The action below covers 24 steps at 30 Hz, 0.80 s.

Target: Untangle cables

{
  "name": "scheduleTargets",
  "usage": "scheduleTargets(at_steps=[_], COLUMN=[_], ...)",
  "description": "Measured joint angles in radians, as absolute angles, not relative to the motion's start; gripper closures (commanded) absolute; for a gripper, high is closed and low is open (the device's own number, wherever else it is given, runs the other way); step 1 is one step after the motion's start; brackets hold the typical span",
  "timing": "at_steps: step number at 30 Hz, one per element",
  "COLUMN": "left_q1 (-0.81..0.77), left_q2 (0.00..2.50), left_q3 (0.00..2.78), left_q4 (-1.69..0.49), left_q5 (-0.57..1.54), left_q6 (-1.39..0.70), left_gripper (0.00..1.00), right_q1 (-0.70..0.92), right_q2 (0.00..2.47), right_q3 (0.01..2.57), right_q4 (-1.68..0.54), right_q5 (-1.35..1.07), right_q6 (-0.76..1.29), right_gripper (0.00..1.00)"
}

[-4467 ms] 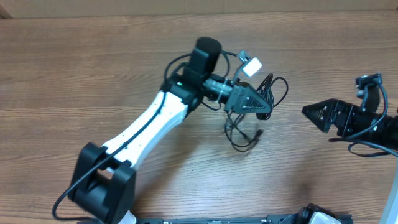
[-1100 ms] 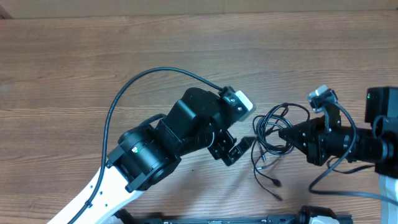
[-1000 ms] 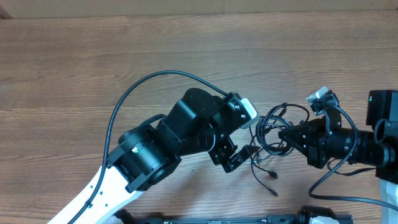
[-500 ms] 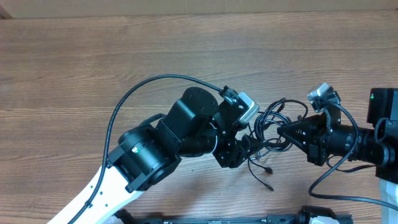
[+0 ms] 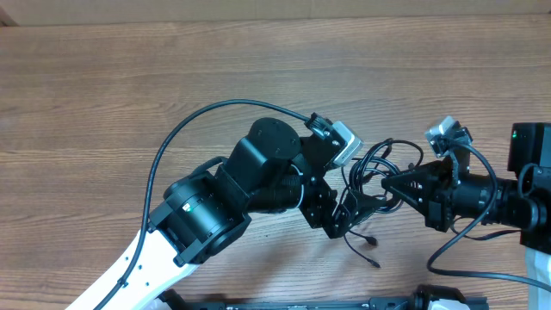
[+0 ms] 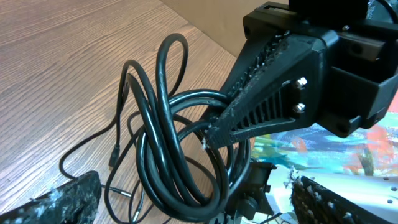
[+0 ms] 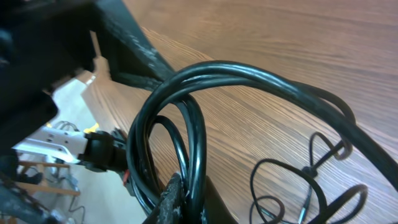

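While right pincer (image 6: 214,129) clamps the cables (image 6: 155,155), left pincer (image 5: 343,213) gaping beside them

White left arm (image 5: 142,250) with bulky black joints (image 5: 207,215) and a thin black cable (image 5: 207,108) looping above. The black right gripper (image 5: 386,182) has ribbed triangular fingers (image 6: 267,74) bearing 2 silver screws (image 6: 303,81).

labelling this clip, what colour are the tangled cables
Black, all of them; the cables show best in the left wrist view.

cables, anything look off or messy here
Yes: the cables sit in a tangled bunch of overlapping loops, pinched by the right tool, with loose ends dangling above the table.
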<state>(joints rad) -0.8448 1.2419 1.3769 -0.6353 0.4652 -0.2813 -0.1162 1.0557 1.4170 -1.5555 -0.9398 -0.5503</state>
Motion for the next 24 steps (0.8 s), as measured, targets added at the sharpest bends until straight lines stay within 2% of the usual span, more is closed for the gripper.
scheduleTargets(at_steps=[2,6,10,16,21,22,23,24], left_q1=[-0.845,-0.845,-0.845,-0.845,-0.845,-0.845,-0.845,-0.845], left_q2=[1.242,1.242,1.242,1.242,1.242,1.242,1.242,1.242], left_q3=[1.377,1.377,1.377,1.377,1.377,1.377,1.377,1.377], left_q4=[-0.634,-0.633,-0.632,-0.626,-0.623,-0.620,-0.620,-0.621], left_q5=[0.465,0.466,0.468,0.467,0.467,0.467,0.467,0.468], left_q6=[-0.282,-0.280,-0.282,-0.285,-0.289,-0.289,-0.289,-0.287], left_gripper=[0.05,0.41,0.56,0.94,0.96,0.96,0.96,0.96], right_q1=[-0.116,-0.116,-0.116,-0.116,-0.116,-0.116,-0.116,-0.116], right_q2=[1.056,1.056,1.056,1.055,1.055,1.055,1.055,1.055], right_q3=[1.417,1.417,1.417,1.417,1.417,1.417,1.417,1.417], right_q4=[-1.547,-1.540,-1.541,-1.540,-1.541,-1.540,-1.541,-1.540], right_q5=[-0.990,-1.043,-1.064,-1.074,-1.074,-1.074,-1.071,-1.066], right_q6=[-0.550,-0.551,-0.550,-0.551,-0.553,-0.554,-0.558,-0.549], right_gripper=[0.96,0.96,0.96,0.96,0.95,0.88,0.39,0.20])
